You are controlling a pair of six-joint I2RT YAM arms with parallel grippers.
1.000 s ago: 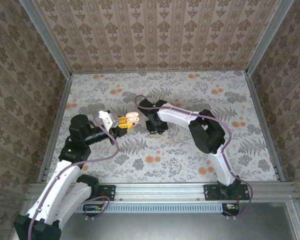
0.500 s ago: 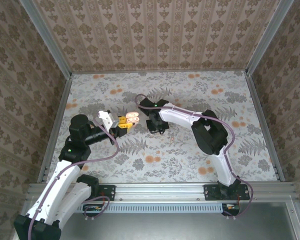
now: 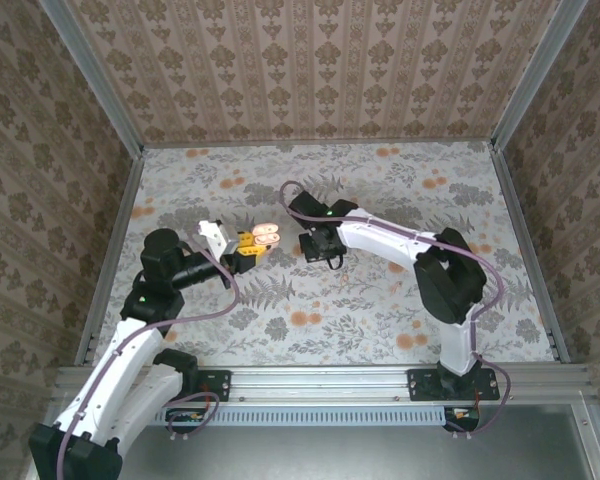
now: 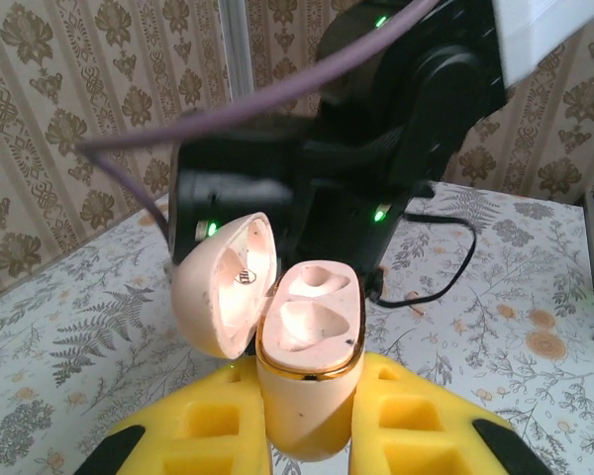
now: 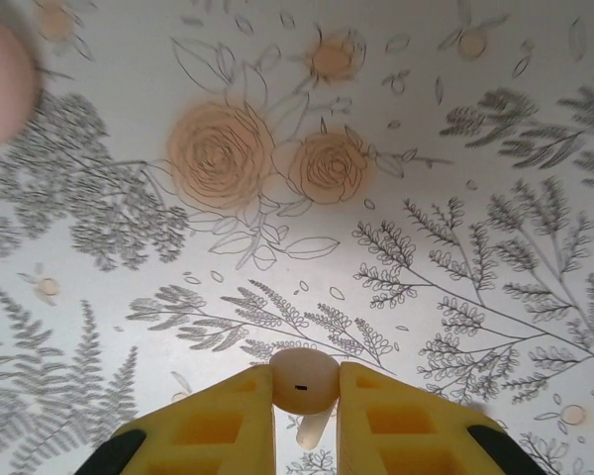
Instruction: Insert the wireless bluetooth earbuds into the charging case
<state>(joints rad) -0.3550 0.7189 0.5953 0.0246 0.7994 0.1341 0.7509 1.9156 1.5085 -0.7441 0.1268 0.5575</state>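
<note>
Two right fingers [image 5: 213,426] clamp an earbud [image 5: 304,379] between their tips; left fingers [image 4: 406,421] grip the open charging case [image 4: 302,396].

We see a pale peach charging case [image 4: 307,366] with a gold rim and a lid of the same peach, set against the bright yellow, black-tipped pads of the left gripper [image 4: 307,440]. The right gripper [image 5: 305,421] has matching yellow pads, and its earbud [image 5: 303,381] is peach too. The table [image 5: 455,198] is white, printed with grey ferns and orange roses, and the walls [image 3: 310,70] carry beige damask stripes.
</note>
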